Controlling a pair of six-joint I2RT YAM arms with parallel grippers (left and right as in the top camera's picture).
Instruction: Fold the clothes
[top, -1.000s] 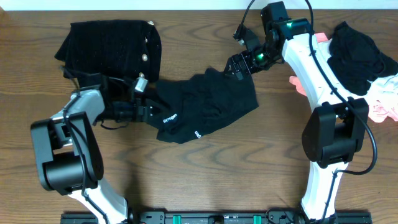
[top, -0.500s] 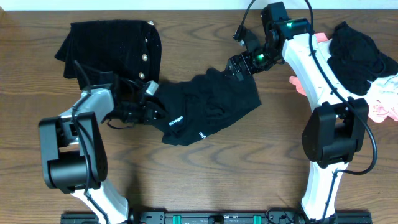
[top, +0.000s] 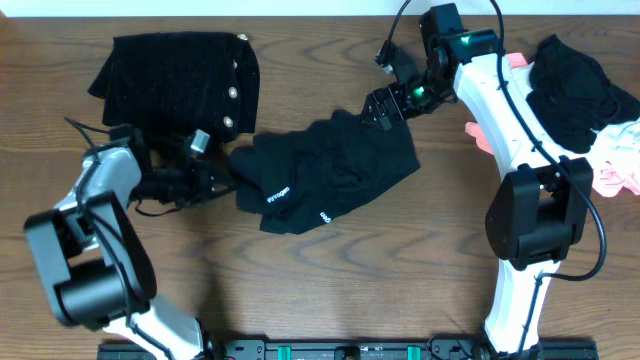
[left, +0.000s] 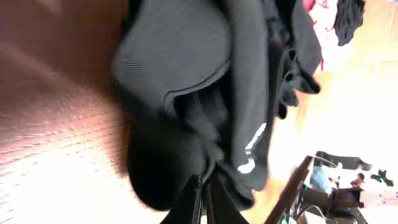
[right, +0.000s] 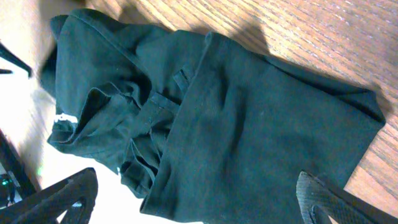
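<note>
The left end effector (top: 218, 178) has just pinched shut on the left edge of the black shirt (top: 330, 175) crumpled on the tabletop (top: 330, 290), tugging it leftward, probably to spread it, while the right end effector (top: 385, 108) hangs wide open, holding nothing, at its upper-right corner.

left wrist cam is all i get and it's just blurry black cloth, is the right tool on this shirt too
Observer: No. The right tool hangs open above the black shirt's far right corner, gripping nothing.
Operator: anything already laid out
Observer: A black buttoned garment lies in a rough square at the far left of the table, beyond the shirt's left end.
Operator: and that pink blur in my corner
Observer: That is a heap of clothes, black, pink and white, at the table's right edge.
</note>
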